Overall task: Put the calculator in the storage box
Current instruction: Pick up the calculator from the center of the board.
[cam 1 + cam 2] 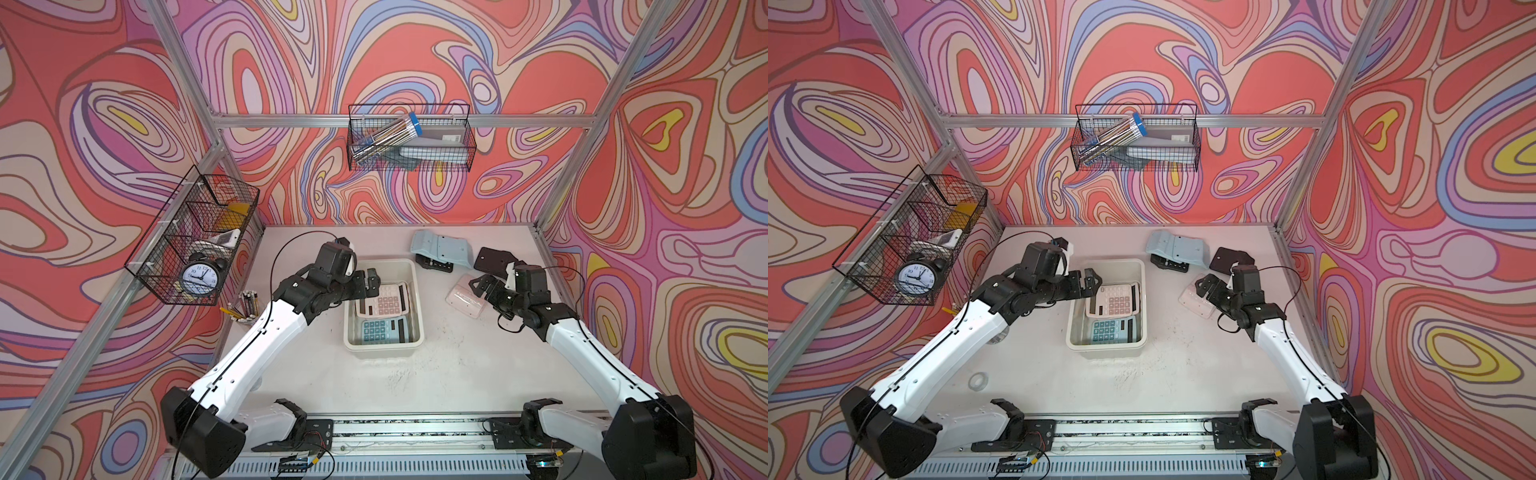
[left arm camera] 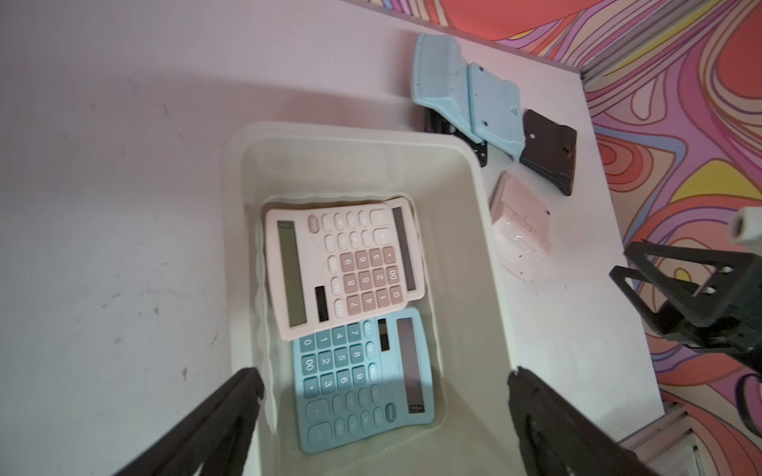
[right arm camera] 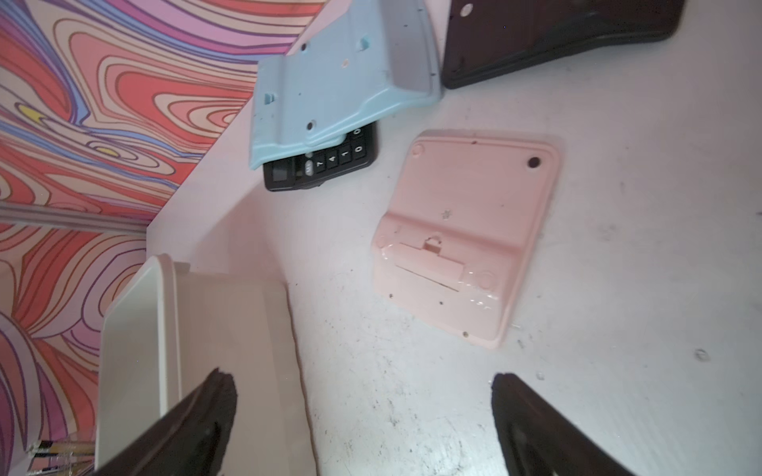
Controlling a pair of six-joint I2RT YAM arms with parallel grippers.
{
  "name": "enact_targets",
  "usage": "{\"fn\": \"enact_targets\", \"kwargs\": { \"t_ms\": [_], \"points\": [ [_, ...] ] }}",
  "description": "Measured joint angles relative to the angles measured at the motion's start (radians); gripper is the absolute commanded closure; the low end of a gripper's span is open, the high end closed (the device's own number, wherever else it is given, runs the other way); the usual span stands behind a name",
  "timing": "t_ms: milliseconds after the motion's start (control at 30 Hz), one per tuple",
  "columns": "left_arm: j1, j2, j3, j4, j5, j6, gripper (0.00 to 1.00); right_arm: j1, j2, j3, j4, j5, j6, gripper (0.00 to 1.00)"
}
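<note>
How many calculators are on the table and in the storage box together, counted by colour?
Pink: 3 (2 pink calculators in the storage box, face-down pink calculator on the table)
Blue: 3 (teal calculator in the box, 2 face-down light blue calculators)
Black: 2 (black calculator under the light blue ones, face-down black calculator)
Total: 8

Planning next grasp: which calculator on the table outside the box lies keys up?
The black calculator under the light blue calculators: its number keys show. The light blue calculators, pink calculator and other black calculator lie backs up.
</note>
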Motion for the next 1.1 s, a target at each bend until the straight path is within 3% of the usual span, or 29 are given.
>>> {"fn": "enact_targets", "kwargs": {
  "t_ms": [300,667,867,1100],
  "points": [
    [-0.109,0.312,0.393,-0.016,0.025,0.05,0.01,-0.106,-0.019,-0.09,0.05,-0.042,0.049,0.02],
    [-0.197,0.717,0.805,-0.037,0.095,0.077,0.01,-0.137,-0.085,-0.192,0.116,-0.029,0.081,0.02],
    [-0.239,0.886,0.944,-0.037,0.14,0.083,0.06,-0.16,-0.066,-0.21,0.15,-0.04,0.093,0.02],
    [-0.256,1.047,1.08,-0.033,0.161,0.095,0.15,-0.222,0.081,-0.257,0.299,-0.149,0.129,0.12]
  ]
}}
